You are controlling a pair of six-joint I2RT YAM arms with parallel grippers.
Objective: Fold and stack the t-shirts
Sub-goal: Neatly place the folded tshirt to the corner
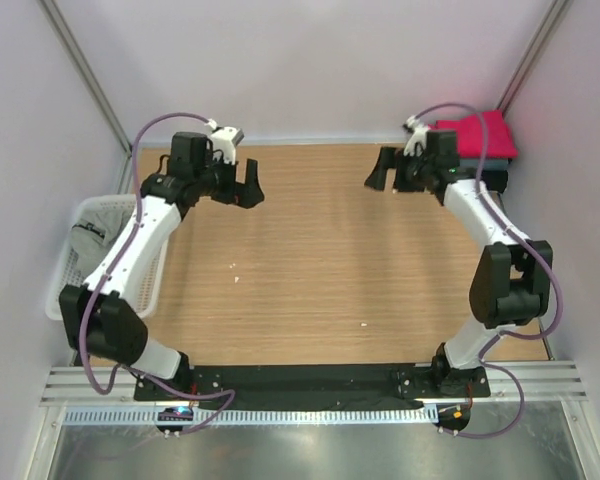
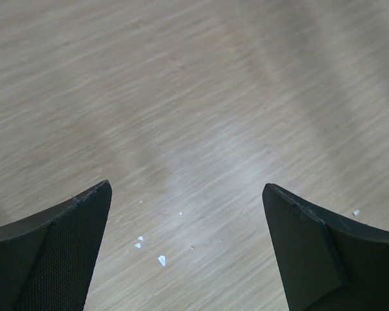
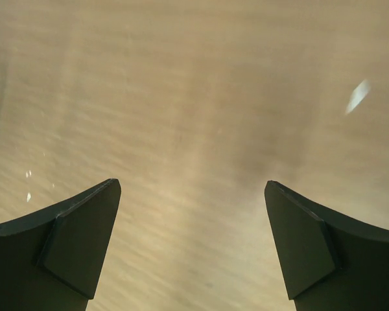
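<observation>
1. I see the left gripper [image 1: 242, 186] hanging over the wooden table [image 1: 310, 270], jaws spread wide with nothing between them.
2. The right gripper [image 1: 380, 170] faces it from the far right, equally released and empty.
3. The red t-shirt [image 1: 477, 133] lies folded at the far right corner, on top of darker cloth.
4. A grey t-shirt [image 1: 85, 236] sits crumpled in the white mesh basket [image 1: 68, 292] at the table's left edge.

The t-shirt [image 1: 477, 133] is crimson, the mesh basket [image 1: 62, 280] white, the table [image 1: 320, 260] wood-grained.
</observation>
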